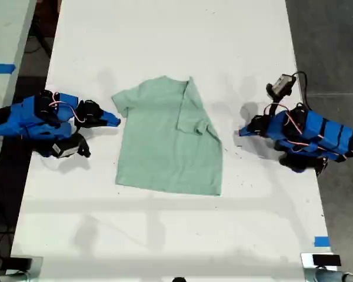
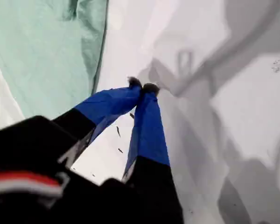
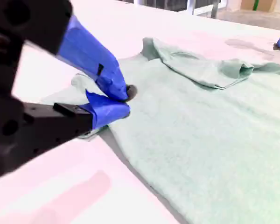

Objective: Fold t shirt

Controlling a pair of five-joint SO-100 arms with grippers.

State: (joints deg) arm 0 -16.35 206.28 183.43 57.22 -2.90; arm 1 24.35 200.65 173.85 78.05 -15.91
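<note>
The t shirt (image 1: 167,138) lies mid-table (image 1: 165,35), its sleeve on the exterior view's right folded inward. My second gripper (image 3: 123,100) sits at the sleeve on that view's left, fingers nearly together, nothing clearly held. My first gripper (image 2: 142,86) rests on bare table off the shirt's other edge, tips touching, empty. Wide white surface is open all around; grey floor (image 1: 329,47) flanks it.
</note>
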